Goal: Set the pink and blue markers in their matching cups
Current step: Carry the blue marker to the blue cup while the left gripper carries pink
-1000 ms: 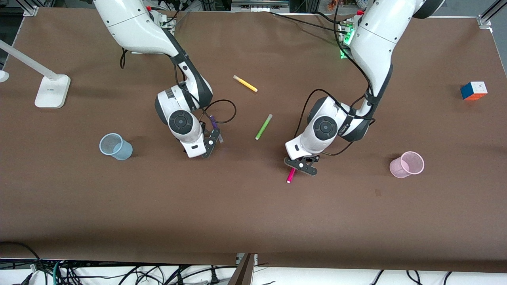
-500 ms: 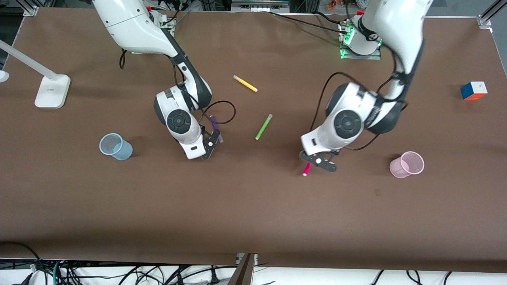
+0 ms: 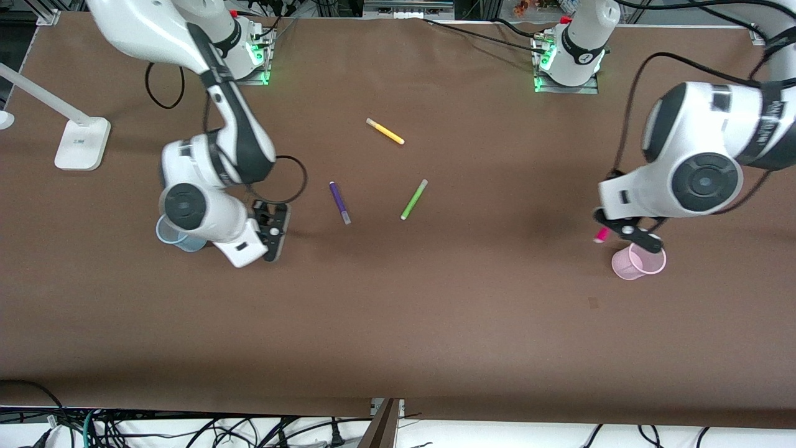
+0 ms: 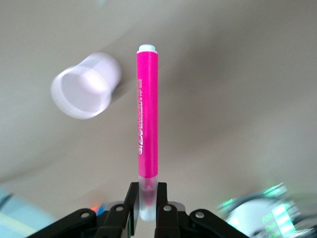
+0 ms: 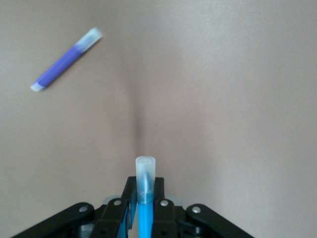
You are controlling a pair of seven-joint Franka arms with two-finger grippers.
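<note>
Pink marker is clamped by its capped end in the left end effector, just above the pink cup. Blue marker is clamped in the right end effector, beside the blue cup. Purple marker is seen lying on the surface.

Brown table, pink cup, blue cup, purple marker, green marker, yellow marker, colorful puzzle cube, white lamp base.

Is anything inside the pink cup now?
The pink cup looks empty. The left gripper holds the pink marker above the table beside it; the cup's bottom is blurred.
</note>
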